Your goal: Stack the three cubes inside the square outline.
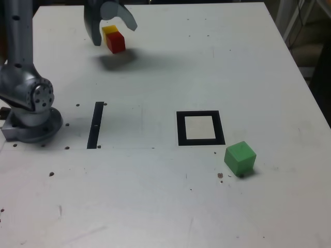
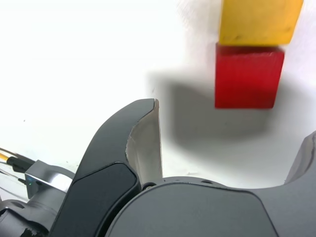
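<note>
Gripper: the gripper (image 1: 109,32) hangs over the far side of the table (image 1: 155,206) with its jaws spread wide and nothing between them.
Red cube: the red cube (image 1: 116,42) sits on the table touching the yellow cube (image 1: 108,31), almost under the jaws; in the wrist view the two (image 2: 248,75) (image 2: 259,20) lie face to face ahead of the fingers.
Green cube: the green cube (image 1: 240,157) stands alone, just outside the square outline (image 1: 200,128) near its corner toward the exterior view's right, and turned a little askew to it.
Square outline: its pale centre holds nothing, so no cube is stacked yet.
Step in hand: probably taking the red cube (the nearer of the pair to the jaws).
How to do it well: centre the jaws over the red cube alone, one finger on each free side, not on the face shared with the yellow cube; come straight down and close only once both pads clear the neighbour.
Risk: a skewed approach may shove the yellow cube or pinch both together.
</note>
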